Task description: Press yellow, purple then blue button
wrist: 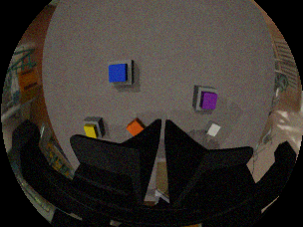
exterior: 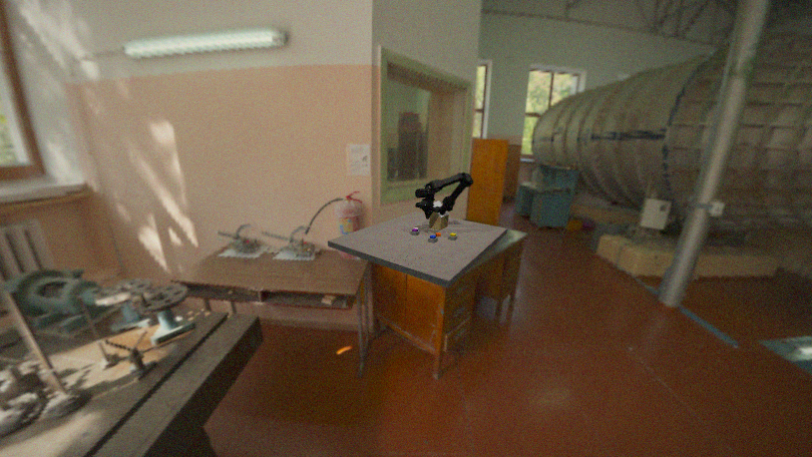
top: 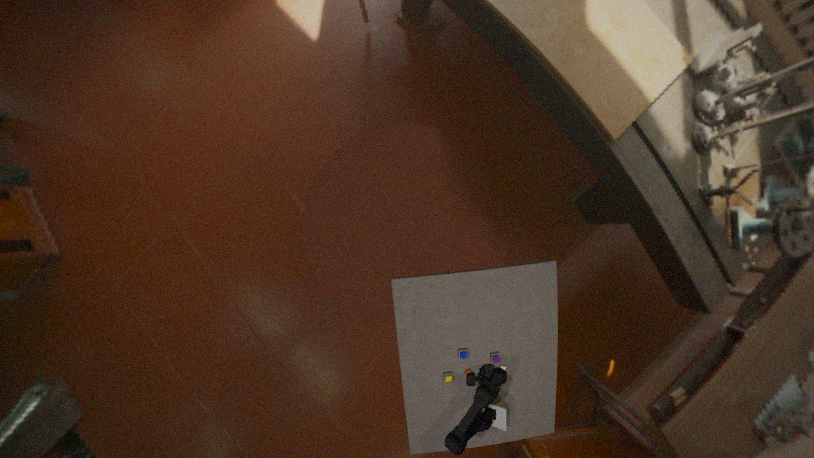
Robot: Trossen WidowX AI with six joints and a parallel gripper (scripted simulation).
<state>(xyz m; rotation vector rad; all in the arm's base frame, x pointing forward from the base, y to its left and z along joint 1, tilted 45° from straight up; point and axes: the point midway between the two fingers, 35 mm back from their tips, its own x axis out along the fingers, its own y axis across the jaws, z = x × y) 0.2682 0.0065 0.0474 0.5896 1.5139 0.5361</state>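
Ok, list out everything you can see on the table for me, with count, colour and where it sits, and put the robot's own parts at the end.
Table: one, grey top, carrying everything below.
Yellow button: one, yellow in a grey housing, leftmost in the top view.
Blue button: one, blue in a grey housing, farther from the arm's base than the yellow one.
Purple button: one, purple in a grey housing, right of the blue one, just beyond the gripper.
Orange block: one, orange, between the yellow button and the gripper, beside the fingertips.
White block: one, white, small, near the purple button on the side closer to the gripper.
Arm: one, black, reaching from its white base toward the purple button.
Gripper: one, black, shut, holding nothing, above the table.
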